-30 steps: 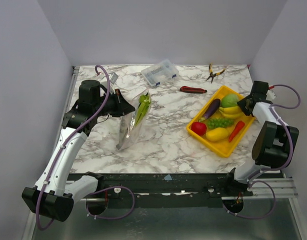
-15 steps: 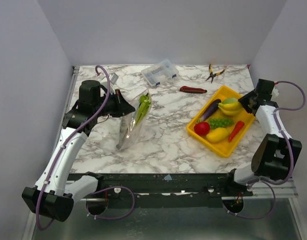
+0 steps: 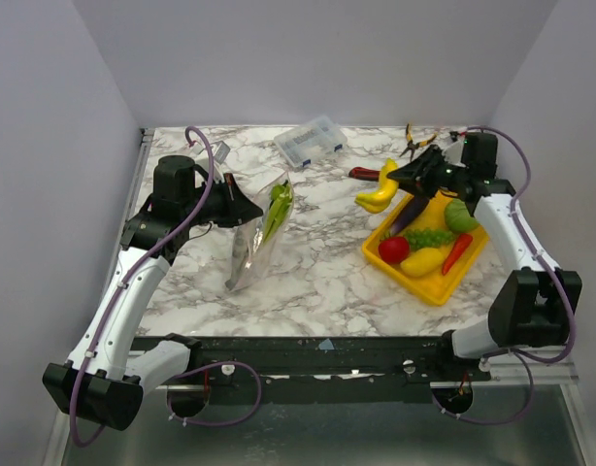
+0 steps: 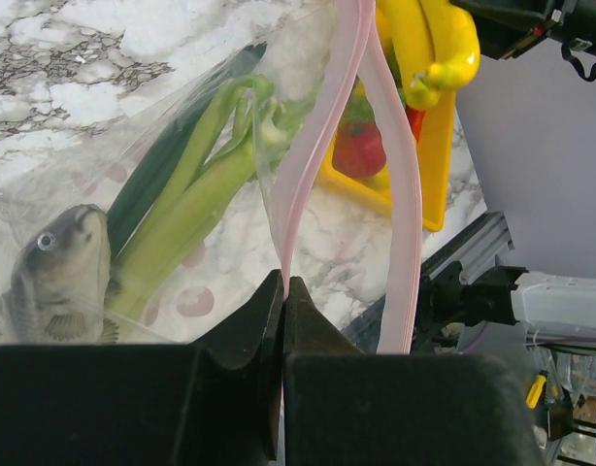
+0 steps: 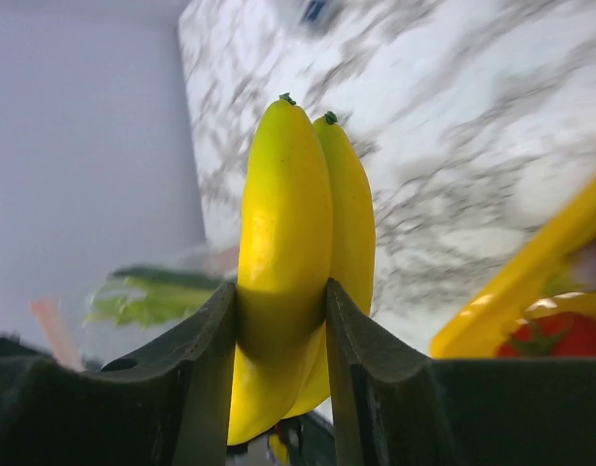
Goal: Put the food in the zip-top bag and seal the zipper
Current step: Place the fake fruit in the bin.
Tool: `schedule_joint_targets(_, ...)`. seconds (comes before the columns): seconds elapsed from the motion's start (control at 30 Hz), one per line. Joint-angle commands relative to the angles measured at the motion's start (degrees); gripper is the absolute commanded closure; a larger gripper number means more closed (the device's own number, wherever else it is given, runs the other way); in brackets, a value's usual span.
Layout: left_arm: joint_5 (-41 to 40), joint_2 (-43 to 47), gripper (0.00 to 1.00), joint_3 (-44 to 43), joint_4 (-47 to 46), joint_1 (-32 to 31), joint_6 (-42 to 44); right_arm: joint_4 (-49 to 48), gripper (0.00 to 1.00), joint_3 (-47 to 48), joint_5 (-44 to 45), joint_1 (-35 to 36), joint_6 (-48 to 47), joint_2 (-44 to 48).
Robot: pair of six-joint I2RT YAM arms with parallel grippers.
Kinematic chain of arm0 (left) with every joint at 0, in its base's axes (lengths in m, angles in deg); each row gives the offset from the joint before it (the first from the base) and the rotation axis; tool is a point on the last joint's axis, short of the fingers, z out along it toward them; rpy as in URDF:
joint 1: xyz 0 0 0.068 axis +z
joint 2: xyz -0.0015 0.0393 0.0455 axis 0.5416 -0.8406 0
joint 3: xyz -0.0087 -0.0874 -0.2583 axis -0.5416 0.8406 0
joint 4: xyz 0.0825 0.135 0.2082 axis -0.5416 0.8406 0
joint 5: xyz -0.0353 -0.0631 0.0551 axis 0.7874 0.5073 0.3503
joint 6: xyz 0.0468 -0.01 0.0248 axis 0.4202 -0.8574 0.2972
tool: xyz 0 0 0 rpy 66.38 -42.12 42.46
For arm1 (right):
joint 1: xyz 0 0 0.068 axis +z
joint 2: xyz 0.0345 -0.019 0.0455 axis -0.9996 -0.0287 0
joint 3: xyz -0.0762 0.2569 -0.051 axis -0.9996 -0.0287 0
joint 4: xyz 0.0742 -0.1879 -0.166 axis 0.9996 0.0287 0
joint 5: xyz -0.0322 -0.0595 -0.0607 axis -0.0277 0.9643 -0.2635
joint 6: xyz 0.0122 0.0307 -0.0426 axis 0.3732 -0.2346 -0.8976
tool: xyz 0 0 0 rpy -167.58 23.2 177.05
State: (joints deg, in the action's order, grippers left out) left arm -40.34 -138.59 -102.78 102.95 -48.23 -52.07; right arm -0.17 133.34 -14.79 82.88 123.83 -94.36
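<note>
Right wrist: right hand [image 5: 281, 303] pinches two bananas [image 5: 286, 218]; left hand [image 4: 284, 291] pinches seemingly one zipper strip [image 4: 315, 146].

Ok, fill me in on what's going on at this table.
The left pincer is shut on the zipper strip, holding open the mouth of the zip-top bag; celery and a toy fish are already inside. The right pincer grips yellow bananas in the air beside the yellow tray, where a tomato and other food lie.
</note>
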Motion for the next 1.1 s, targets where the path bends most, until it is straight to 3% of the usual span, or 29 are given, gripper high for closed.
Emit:
schedule_joint_targets(0.0,0.84,1.62,1.0,0.84,-1.17,0.1,0.63,5.5,1.0,3.89,-5.53,4.56,-1.52,3.5)
schedule_joint_targets(0.23,1.15,1.88,1.0,1.02,-1.42,0.14,0.52,22.32,1.0,2.84,18.11,3.03,-14.8,5.48)
schedule_joint_targets(0.47,2.72,1.65,1.0,1.37,-2.14,0.13,-0.12,30.51,0.91,4.55,29.57,2.87,-23.72,-4.69)
schedule_joint_targets(0.67,2.68,1.52,1.0,1.29,-2.07,0.14,-0.12,30.74,0.7,10.25,34.36,3.17,-24.85,-10.73)
schedule_joint_targets(0.87,2.7,1.38,1.0,1.37,-2.08,0.09,-0.03,28.57,0.32,10.0,40.56,5.45,-22.15,-8.28)
schedule_joint_targets(1.07,3.33,0.86,1.0,1.33,-2.01,0.15,-0.16,27.74,0.24,5.51,44.24,7.15,-20.31,-2.05)
